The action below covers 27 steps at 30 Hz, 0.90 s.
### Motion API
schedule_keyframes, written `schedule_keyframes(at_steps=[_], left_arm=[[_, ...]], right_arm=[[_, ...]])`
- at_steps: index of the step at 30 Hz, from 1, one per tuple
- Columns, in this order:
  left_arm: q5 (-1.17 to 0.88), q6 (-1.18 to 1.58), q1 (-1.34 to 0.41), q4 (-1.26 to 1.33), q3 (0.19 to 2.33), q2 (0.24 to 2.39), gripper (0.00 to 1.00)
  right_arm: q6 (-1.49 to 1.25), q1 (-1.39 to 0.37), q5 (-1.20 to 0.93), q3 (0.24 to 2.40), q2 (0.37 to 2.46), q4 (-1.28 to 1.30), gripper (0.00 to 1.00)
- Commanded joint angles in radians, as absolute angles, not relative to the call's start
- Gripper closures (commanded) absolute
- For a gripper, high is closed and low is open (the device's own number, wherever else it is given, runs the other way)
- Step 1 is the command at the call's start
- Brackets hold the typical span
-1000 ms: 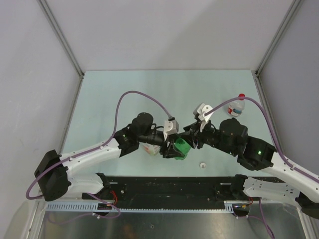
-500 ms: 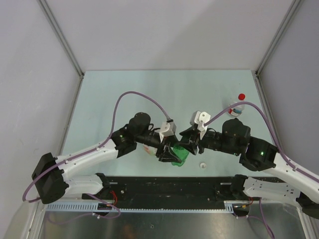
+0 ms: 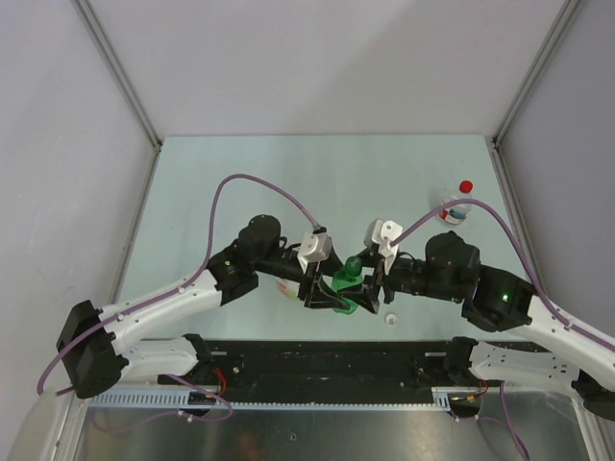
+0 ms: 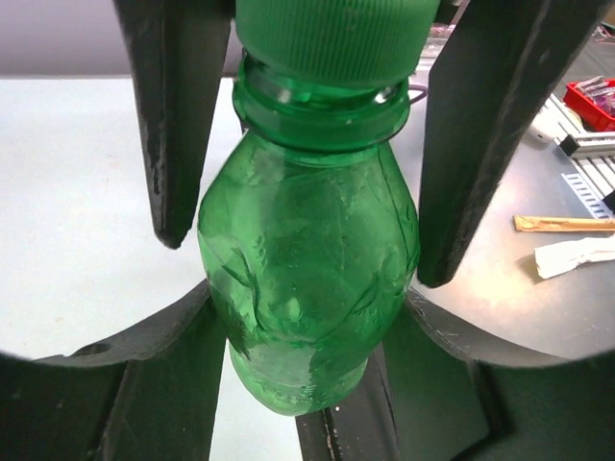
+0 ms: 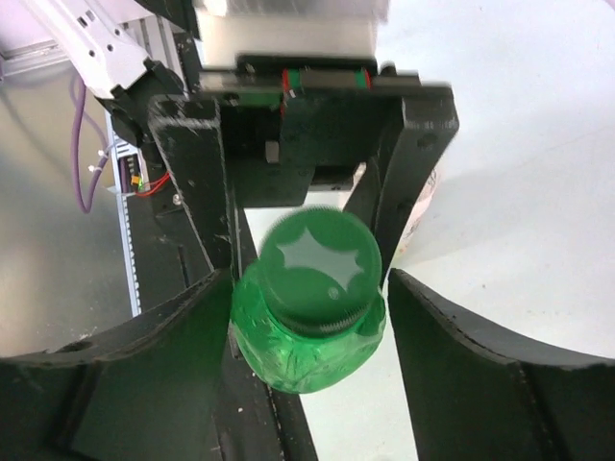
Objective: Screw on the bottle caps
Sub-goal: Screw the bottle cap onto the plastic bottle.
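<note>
The green cap [image 4: 332, 38] sits on the neck of the green bottle [image 5: 307, 360], in the middle of the top view. The right tool [image 5: 309, 279] has its 2 fingers apart, 1 on each side of this cap. A thin gap shows on one side; on the other side I cannot tell if it touches. The left tool [image 4: 307, 298] is clamped on the fat part of the green bottle and holds it up off the surface [image 3: 240, 182].

From above, the 2 tools hide most of the green bottle, so it is hard to make out how it tilts. In the left wrist view, the top of the green cap is cut off by the upper edge.

The red cap [image 3: 466, 186] is on a small clear bottle [image 3: 455, 209] at the upper right, well apart from both tools. The white cap [image 3: 391, 319] lies alone on the surface, near the right tool, toward the bottom. Another bottle [image 3: 286, 286] peeks out beside the left tool, mostly hidden by it. Purple cables [image 3: 231, 187] loop over both arms.
</note>
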<state>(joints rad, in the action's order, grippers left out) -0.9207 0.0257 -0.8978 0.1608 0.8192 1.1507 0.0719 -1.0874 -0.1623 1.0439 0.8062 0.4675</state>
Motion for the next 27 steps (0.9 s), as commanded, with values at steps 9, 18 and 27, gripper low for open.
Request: schedule_keyframes(at_steps=[9, 18, 27], left_arm=[[-0.849, -0.055, -0.888, 0.268, 0.818, 1.125, 1.00], [-0.765, -0.099, -0.888, 0.268, 0.816, 1.197, 1.00], [-0.756, -0.080, -0.888, 0.274, 0.840, 1.251, 1.00]], right_arm=[[-0.020, -1.092, -0.014, 1.027, 0.694, 0.515, 0.01], [-0.082, -1.092, 0.055, 1.019, 0.569, 0.448, 0.01], [-0.221, -1.091, 0.174, 1.020, 0.639, 0.258, 0.01]])
